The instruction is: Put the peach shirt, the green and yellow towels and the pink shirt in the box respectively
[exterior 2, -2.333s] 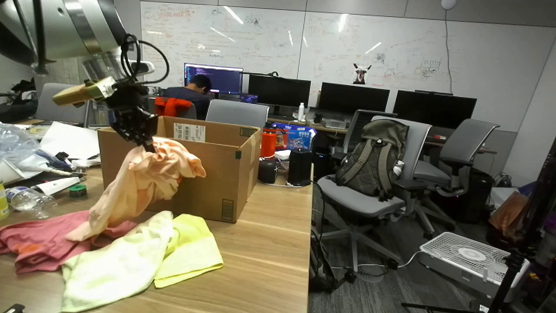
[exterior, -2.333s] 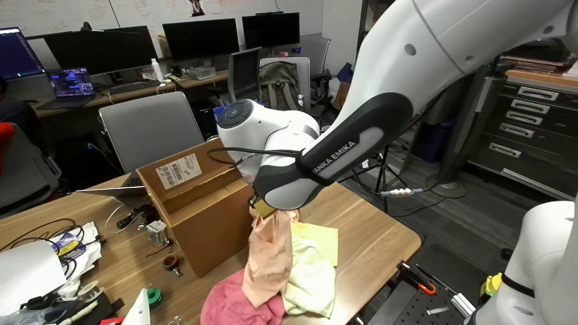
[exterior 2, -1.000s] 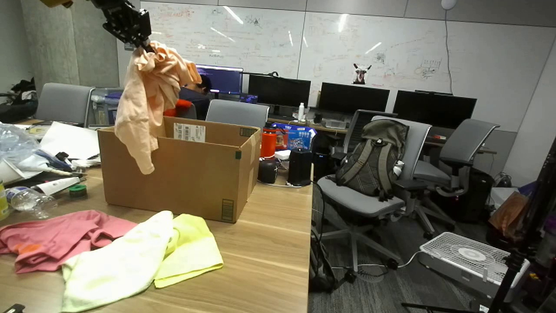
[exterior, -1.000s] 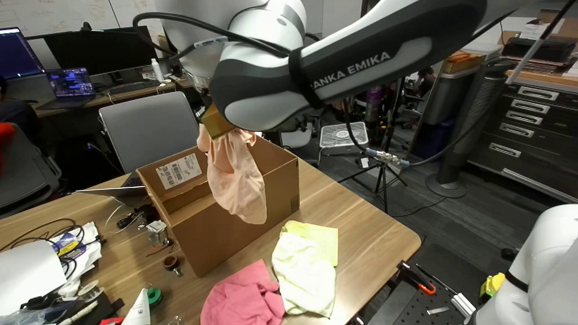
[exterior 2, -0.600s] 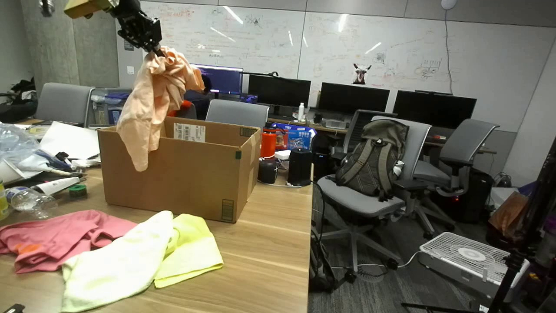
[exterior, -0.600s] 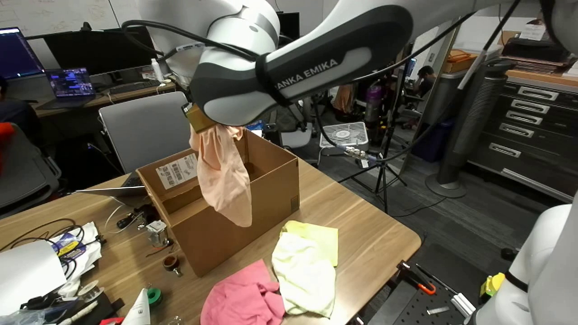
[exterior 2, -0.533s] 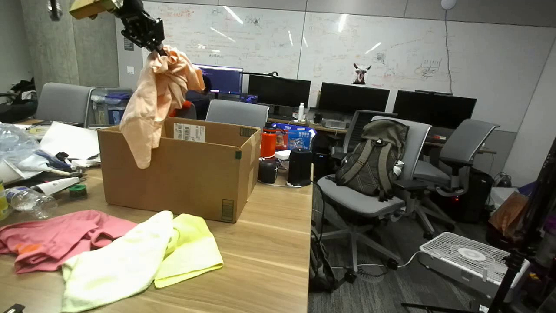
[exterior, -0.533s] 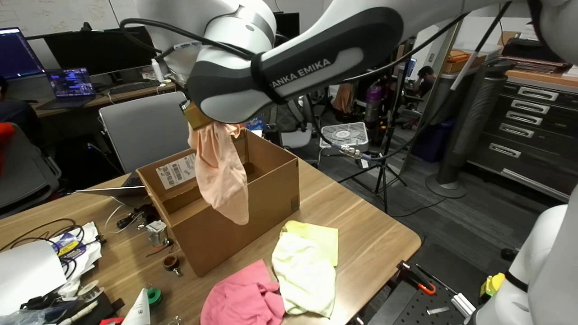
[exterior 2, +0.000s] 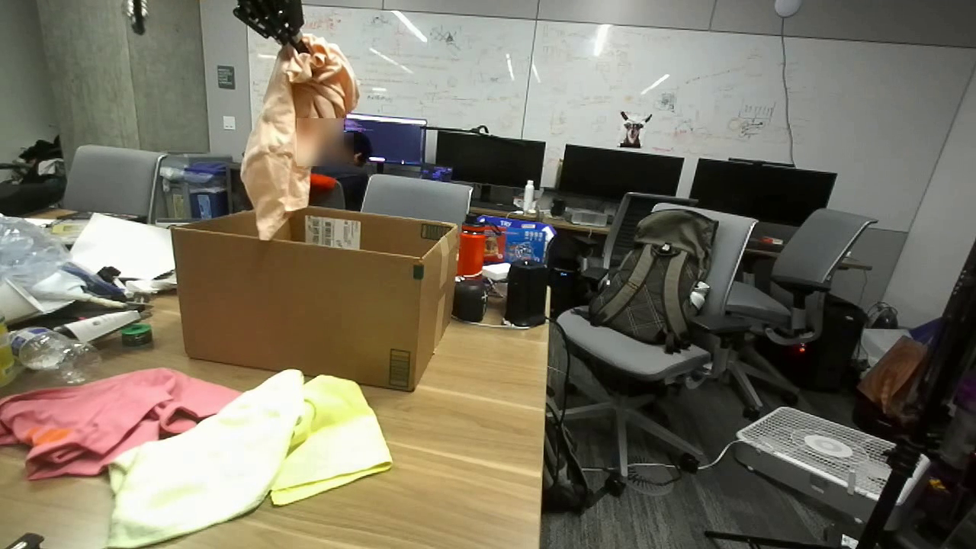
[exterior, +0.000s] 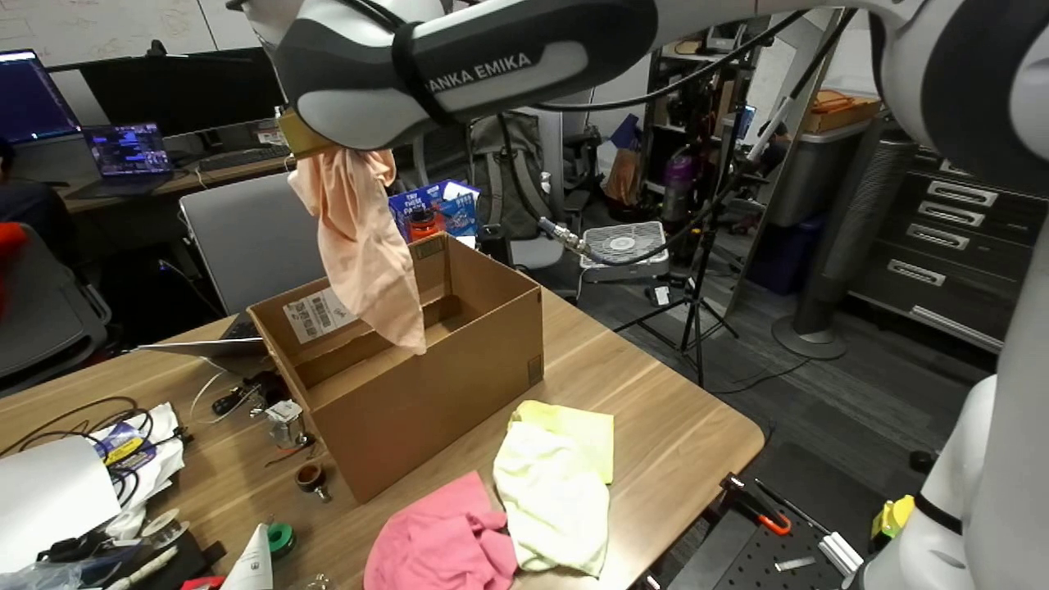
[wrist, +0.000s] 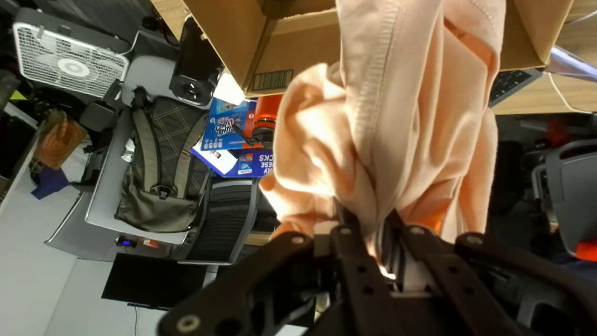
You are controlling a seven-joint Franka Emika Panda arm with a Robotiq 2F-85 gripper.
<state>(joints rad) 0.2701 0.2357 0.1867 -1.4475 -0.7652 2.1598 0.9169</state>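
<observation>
The peach shirt [exterior: 361, 238] [exterior 2: 276, 145] [wrist: 419, 116] hangs bunched from my gripper [wrist: 367, 217], whose jaws are shut on it. Both are high over the open brown box [exterior: 426, 410] [exterior 2: 297, 313] [wrist: 298, 51]. In both exterior views the shirt's lowest tip slightly covers the near rim. In an exterior view, the arm hides the gripper's fingers. On the table in front of the box lie the pink shirt [exterior: 442, 537] [exterior 2: 114, 415], the pale green towel [exterior: 553, 500] [exterior 2: 206, 465] and, partly under it, the bright yellow towel [exterior: 590, 438] [exterior 2: 339, 450].
Left of the box are a small metal part [exterior: 311, 477], green tape [exterior: 279, 538], cables and papers [exterior: 49, 500]. A red bottle [exterior 2: 470, 252] and a blue snack box [exterior 2: 526, 238] stand behind it. Chairs and a backpack [exterior 2: 656, 282] are beyond the table edge.
The peach shirt has come up off the pile with my gripper, which has risen and moved toward the box. Its lower end has climbed from the table to the near rim. The other cloths remain.
</observation>
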